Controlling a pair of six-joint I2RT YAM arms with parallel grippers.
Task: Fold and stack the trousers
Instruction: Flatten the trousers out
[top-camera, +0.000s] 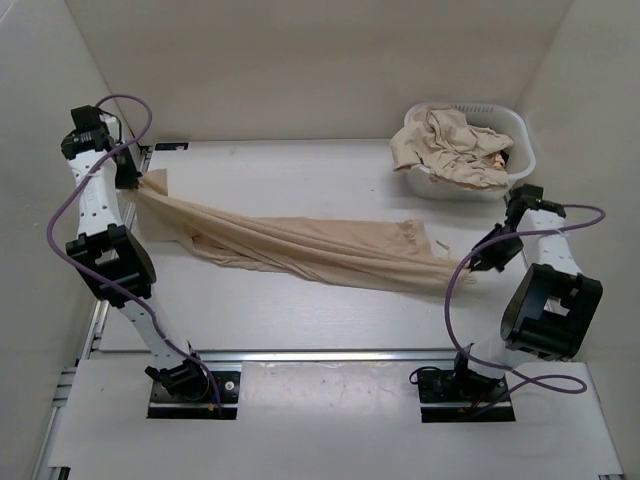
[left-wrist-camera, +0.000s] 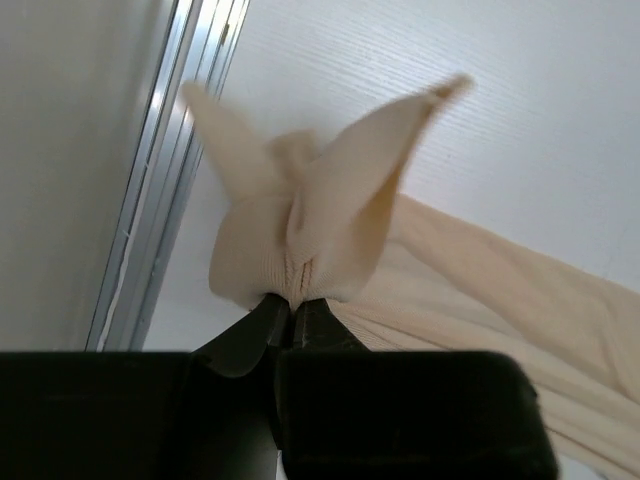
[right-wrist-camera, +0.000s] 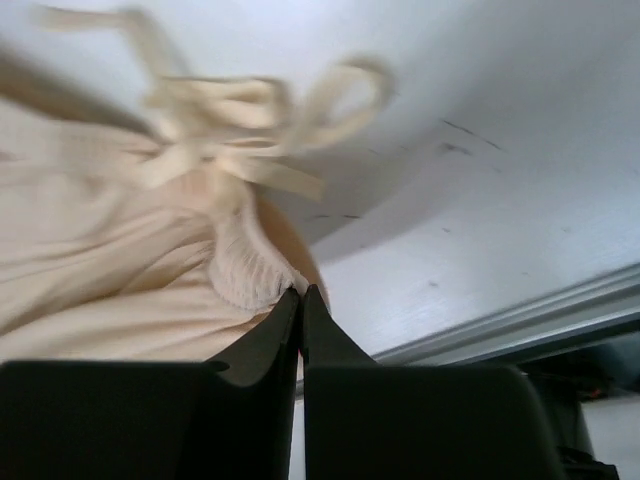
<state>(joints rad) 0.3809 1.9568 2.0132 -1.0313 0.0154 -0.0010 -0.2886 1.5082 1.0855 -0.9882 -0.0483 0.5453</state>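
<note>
Eyes on one pair of trousers (top-camera: 300, 245), strung out long across the middle of the desk (top-camera: 300, 180), from far left down to near right. Lifted at both ends, sagging between, the middle seemingly resting on the surface. Wrinkled and bunched, more rope than flat sheet. Not folded at all yet.

Over at the far-left end: pinched by the left pincer (left-wrist-camera: 293, 300), jaws closed down on a tuft of beige cloth, flaps fanning out above the tips. At the near-right end: gripped by the right pincer (right-wrist-camera: 300, 295), jaws nipped tight on the ribbed waistband, with a drawstring bow (right-wrist-camera: 250, 140) dangling just beyond. So waist to the right and leg ends to the left, by the look of it.

Further out, at the far right: a white basket (top-camera: 524, 160) loaded with a crumpled pile (top-camera: 450, 145) of the same beige cloth, spilling over the rim. No folded stack to be seen anywhere on the desk.

Judging the progress: early days. Done, apparently, only the pick-up and stretch of this one pair. Left to do: laying flat, smoothing, folding, setting down as the base of a stack, then the same again for everything waiting in the basket.
</note>
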